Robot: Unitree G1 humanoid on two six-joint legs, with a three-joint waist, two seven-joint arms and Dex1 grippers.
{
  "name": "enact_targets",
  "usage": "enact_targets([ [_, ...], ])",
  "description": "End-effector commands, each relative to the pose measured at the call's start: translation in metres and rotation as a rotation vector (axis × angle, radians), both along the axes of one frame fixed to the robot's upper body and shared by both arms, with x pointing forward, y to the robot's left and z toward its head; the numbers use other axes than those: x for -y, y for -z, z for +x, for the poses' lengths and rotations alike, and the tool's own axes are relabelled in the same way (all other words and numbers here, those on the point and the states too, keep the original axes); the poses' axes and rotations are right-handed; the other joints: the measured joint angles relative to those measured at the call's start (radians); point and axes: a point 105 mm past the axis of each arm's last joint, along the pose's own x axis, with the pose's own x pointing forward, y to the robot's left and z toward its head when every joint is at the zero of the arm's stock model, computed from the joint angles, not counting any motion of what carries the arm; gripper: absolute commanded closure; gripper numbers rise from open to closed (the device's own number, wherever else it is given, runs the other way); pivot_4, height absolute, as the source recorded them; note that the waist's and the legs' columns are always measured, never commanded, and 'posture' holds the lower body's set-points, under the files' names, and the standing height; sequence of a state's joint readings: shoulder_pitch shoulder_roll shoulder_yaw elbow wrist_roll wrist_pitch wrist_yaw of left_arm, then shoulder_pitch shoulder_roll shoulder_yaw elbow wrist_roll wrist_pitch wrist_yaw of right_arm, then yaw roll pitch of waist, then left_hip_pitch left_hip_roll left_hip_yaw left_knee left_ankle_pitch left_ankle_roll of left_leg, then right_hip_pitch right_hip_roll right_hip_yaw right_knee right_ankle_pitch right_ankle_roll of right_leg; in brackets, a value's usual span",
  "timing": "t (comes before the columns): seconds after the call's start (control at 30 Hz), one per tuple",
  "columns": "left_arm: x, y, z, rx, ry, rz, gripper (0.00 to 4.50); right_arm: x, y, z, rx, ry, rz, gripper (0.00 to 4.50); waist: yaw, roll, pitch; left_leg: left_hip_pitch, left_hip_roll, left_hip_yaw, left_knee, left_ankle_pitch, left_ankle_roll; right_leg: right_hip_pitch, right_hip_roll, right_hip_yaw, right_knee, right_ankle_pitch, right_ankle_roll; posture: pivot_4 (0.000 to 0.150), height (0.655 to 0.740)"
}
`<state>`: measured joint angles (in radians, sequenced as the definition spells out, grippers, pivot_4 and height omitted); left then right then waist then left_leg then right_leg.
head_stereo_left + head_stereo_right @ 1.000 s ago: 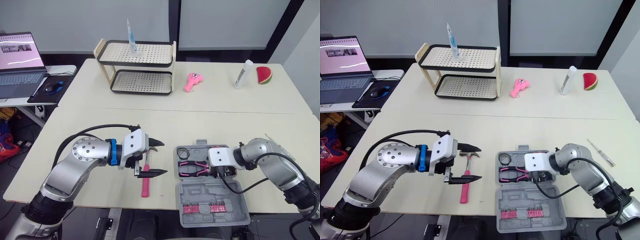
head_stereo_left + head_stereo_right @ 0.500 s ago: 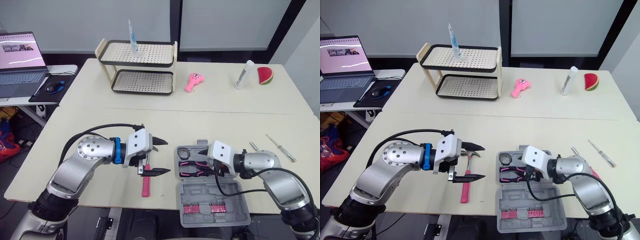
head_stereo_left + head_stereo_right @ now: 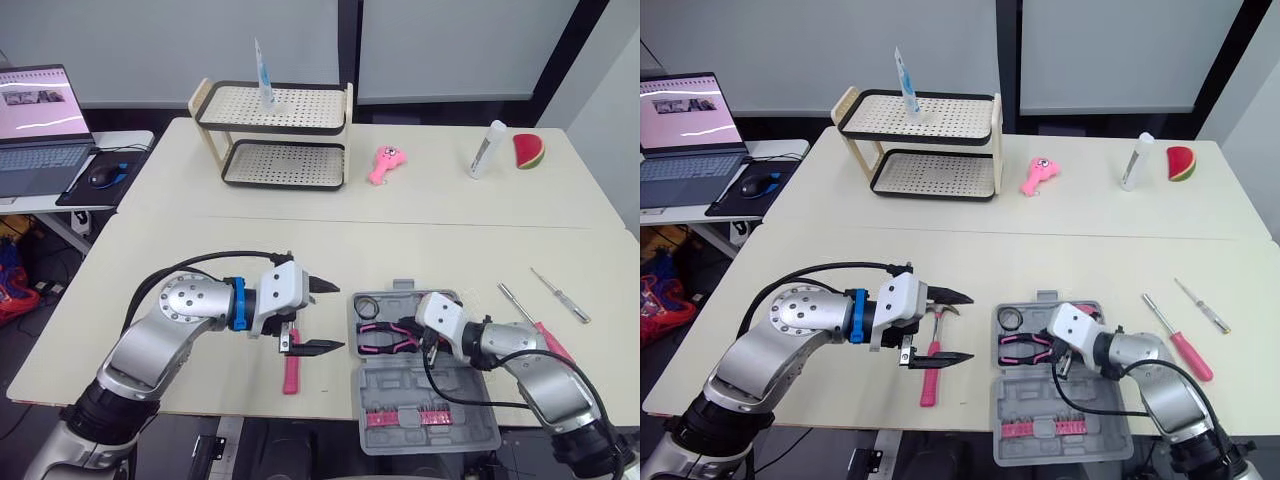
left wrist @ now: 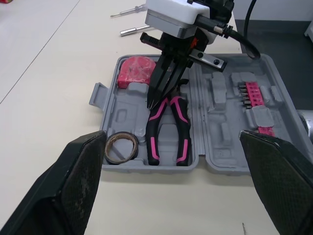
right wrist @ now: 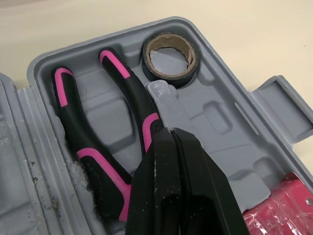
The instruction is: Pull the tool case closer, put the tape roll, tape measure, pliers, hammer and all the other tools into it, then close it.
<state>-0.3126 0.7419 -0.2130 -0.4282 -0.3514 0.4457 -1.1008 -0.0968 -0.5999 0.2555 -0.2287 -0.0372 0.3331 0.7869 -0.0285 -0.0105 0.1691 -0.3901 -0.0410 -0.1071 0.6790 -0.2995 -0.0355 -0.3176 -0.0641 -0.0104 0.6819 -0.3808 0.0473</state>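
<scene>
Pink-handled hammer (image 3: 290, 374) under the spread left gripper (image 3: 332, 317); pinched-shut right gripper (image 5: 171, 134) over the pliers (image 5: 129, 85)

bright, even overhead light with soft, faint shadows

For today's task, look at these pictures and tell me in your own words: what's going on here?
The robot is packing an open tool case. The tape roll, pliers and red tape measure already lie in it. The right gripper, fingers shut, points down at the pliers. The left gripper hangs open over the hammer, which lies on the table beside the case. Two screwdrivers remain outside.
</scene>
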Motion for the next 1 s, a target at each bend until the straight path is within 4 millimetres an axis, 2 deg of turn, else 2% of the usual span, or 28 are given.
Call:
enact_targets([
  [0.03, 0.004, -0.005, -0.006, 0.018, 0.022, -0.010, 0.00, 0.002, 0.018, -0.009, -0.054, -0.004, -0.031, 4.48, 0.000, 0.000, -0.001, 0.000, 0.000, 0.000, 0.000, 0.000, 0.000, 0.000, 0.000, 0.000, 0.000, 0.000, 0.000, 0.150, 0.7400],
  [0.27, 0.004, -0.004, -0.005, 0.009, 0.007, -0.013, 0.00, 0.014, 0.039, -0.010, -0.099, 0.060, -0.059, 4.48, 0.000, 0.000, -0.002, 0.003, 0.000, 0.000, 0.000, 0.000, 0.000, 0.003, 0.000, 0.000, 0.000, 0.000, 0.000, 0.150, 0.7400],
  [0.43, 0.005, -0.005, -0.004, 0.010, 0.002, -0.019, 0.00, 0.013, 0.039, -0.005, -0.116, 0.112, -0.010, 4.48, 0.000, -0.002, -0.004, 0.011, 0.000, 0.000, -0.002, 0.000, 0.000, 0.010, 0.000, 0.001, -0.001, 0.000, 0.000, 0.150, 0.7400],
  [0.53, 0.002, -0.007, 0.002, 0.024, -0.017, -0.037, 0.00, 0.008, 0.019, 0.004, -0.063, 0.127, 0.058, 4.48, -0.001, -0.002, -0.005, 0.012, 0.000, -0.001, -0.002, 0.000, 0.000, 0.011, 0.001, 0.001, -0.001, 0.000, 0.000, 0.150, 0.7400],
  [0.63, -0.007, -0.018, 0.013, 0.035, -0.080, -0.086, 0.00, 0.000, -0.019, 0.010, 0.036, 0.096, 0.146, 4.48, 0.000, -0.001, -0.004, 0.012, 0.000, 0.000, -0.002, 0.000, 0.000, 0.010, 0.001, 0.001, -0.001, 0.000, 0.000, 0.150, 0.7400],
  [0.77, -0.041, -0.031, 0.024, 0.010, -0.166, -0.125, 0.00, -0.005, -0.076, 0.002, 0.121, 0.003, 0.226, 4.48, -0.003, 0.000, -0.003, 0.008, 0.000, 0.000, -0.002, 0.000, 0.000, 0.005, 0.001, 0.002, 0.000, 0.000, 0.000, 0.150, 0.7400],
  [0.8, -0.052, -0.032, 0.025, -0.001, -0.182, -0.120, 0.00, 0.000, -0.088, -0.002, 0.124, -0.010, 0.231, 4.48, -0.003, 0.001, -0.003, 0.008, 0.000, 0.000, -0.002, 0.000, 0.000, 0.005, 0.001, 0.002, 0.000, 0.000, 0.000, 0.150, 0.7400],
  [0.87, -0.073, -0.036, 0.027, -0.017, -0.220, -0.113, 0.00, 0.012, -0.103, -0.010, 0.106, -0.029, 0.223, 4.09, -0.001, 0.001, -0.003, 0.008, 0.000, 0.000, -0.002, 0.000, 0.000, 0.005, 0.001, 0.001, -0.001, 0.000, 0.000, 0.150, 0.7400],
  [1.0, -0.120, -0.043, 0.023, -0.069, -0.333, -0.084, 0.00, 0.060, -0.128, -0.035, 0.044, -0.024, 0.149, 3.38, 0.008, 0.001, -0.002, 0.007, 0.000, -0.001, -0.003, 0.000, 0.000, 0.006, -0.001, 0.000, -0.002, 0.000, 0.000, 0.150, 0.7400],
])
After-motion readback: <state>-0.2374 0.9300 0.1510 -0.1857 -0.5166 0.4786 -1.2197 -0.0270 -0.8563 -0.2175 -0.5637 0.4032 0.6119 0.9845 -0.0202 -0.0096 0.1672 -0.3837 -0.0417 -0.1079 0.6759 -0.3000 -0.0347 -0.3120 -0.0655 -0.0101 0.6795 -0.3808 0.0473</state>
